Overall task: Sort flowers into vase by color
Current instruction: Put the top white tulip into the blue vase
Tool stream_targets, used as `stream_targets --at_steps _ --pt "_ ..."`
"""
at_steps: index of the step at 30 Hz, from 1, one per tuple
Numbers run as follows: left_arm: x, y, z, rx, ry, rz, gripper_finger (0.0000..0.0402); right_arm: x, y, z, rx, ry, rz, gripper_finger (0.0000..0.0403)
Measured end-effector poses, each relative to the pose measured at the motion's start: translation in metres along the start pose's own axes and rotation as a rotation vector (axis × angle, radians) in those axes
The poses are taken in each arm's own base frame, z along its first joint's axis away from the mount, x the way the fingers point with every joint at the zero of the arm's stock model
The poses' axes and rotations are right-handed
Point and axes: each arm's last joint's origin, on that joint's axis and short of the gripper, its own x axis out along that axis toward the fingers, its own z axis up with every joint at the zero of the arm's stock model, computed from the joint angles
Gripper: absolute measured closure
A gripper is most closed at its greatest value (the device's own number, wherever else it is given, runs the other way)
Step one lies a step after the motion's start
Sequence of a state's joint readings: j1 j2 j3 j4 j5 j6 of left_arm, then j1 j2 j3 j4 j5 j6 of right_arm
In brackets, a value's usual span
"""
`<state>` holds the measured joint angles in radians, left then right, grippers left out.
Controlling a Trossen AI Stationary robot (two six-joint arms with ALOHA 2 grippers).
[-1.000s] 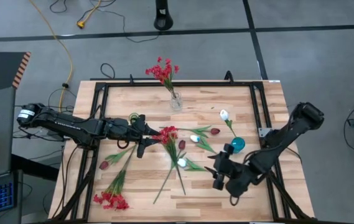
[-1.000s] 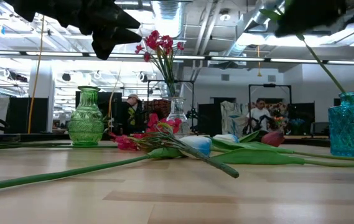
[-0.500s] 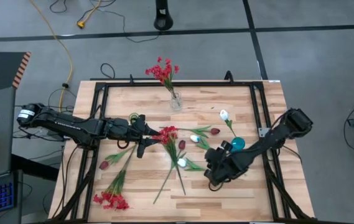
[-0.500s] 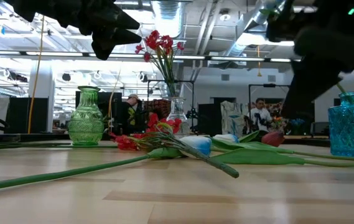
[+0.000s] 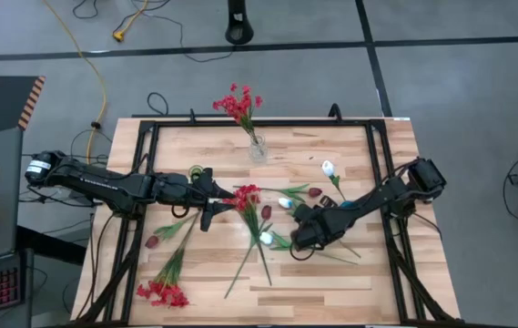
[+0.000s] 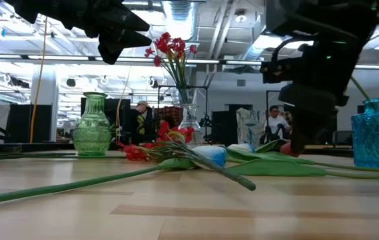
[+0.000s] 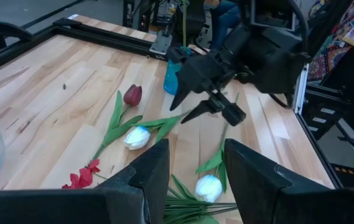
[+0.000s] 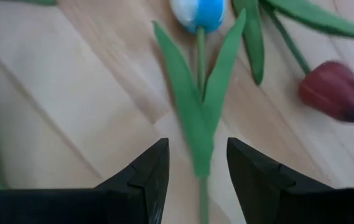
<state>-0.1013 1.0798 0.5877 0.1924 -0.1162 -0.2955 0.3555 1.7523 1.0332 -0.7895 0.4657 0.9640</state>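
The right gripper [image 5: 302, 230] has slid in over the loose flowers [image 5: 259, 219] on the wooden table [image 5: 368, 159]; its fingers are open above a white tulip [image 8: 197, 12]. The left gripper [image 5: 219, 201] hovers, fingers apart, empty. The low view shows people [image 6: 274, 123] in the room and a green vase [image 6: 92, 127].

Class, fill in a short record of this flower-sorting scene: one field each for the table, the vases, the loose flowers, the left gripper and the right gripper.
table: wooden table with a black frame
vases: clear vase holding red sprays; blue vase with a stem in it; green vase
loose flowers: white tulip and maroon tulip lying near mid-table; red spray near the front edge
left gripper: open, by the red flowers mid-table
right gripper: open, straddling the white tulip's stem
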Motion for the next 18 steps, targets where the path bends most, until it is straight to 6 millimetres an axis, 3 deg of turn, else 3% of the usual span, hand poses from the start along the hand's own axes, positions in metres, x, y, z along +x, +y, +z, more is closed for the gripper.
stream_targets --at_steps 18 --pt "0.0 0.0 0.0 0.001 0.0 0.0 0.026 0.024 -0.021 0.012 0.023 0.178 0.052 0.0231"
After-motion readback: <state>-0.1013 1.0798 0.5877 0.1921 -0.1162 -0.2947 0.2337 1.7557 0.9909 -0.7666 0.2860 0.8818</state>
